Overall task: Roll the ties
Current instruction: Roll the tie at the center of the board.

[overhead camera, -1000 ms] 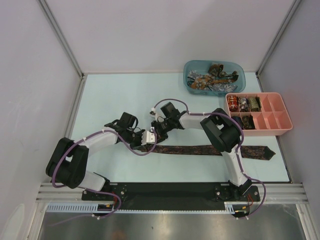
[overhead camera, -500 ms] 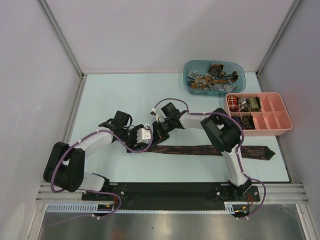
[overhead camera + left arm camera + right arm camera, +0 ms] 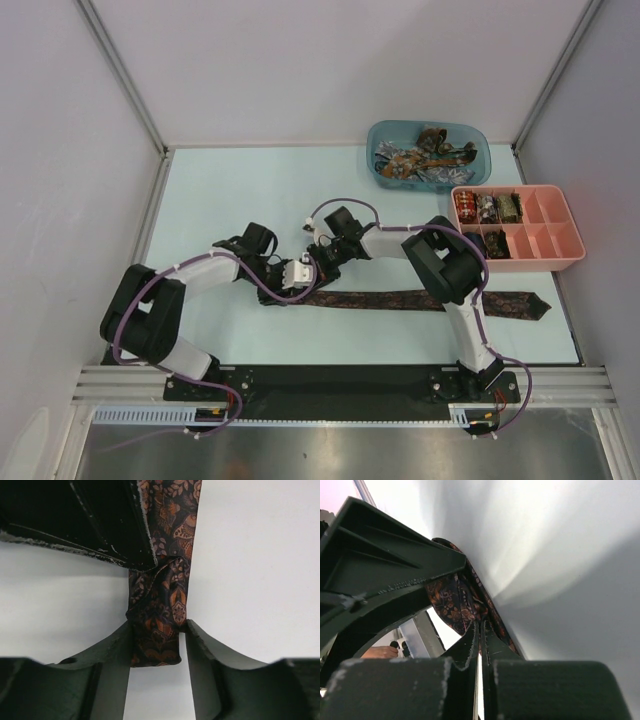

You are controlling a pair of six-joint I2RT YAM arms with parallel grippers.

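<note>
A dark brown patterned tie (image 3: 400, 299) lies stretched flat across the near half of the worktop (image 3: 230, 190), its broad pointed end out to the right below the pink tray (image 3: 560, 262) and its narrow end on the left, where both arms meet. In the left wrist view the left jaws are still open and closing across the width of that narrow end (image 3: 160, 625), which is doubled over into a small puckered fold, the beginning of a roll by the look of it. The right jaws are pressed together with only a sliver of gap, their tips right at the fabric (image 3: 455, 605); whether any cloth is caught between them I cannot tell. The tie looks light, thin and limp, probably a little slick, so it should bend wherever it is pushed and hold no shape unaided; a loose first turn would likely spring open or skew sideways. The sensible place to hold is the folded narrow end, across its full width, with the second arm pinning the strip just beside the roll to keep tension. Most of the length is not yet rolled, so the job on this tie has barely begun. A few rolled ties (image 3: 485, 208) sit in the tray's left compartments, and more loose ones fill the blue tub (image 3: 478, 135) behind
</note>
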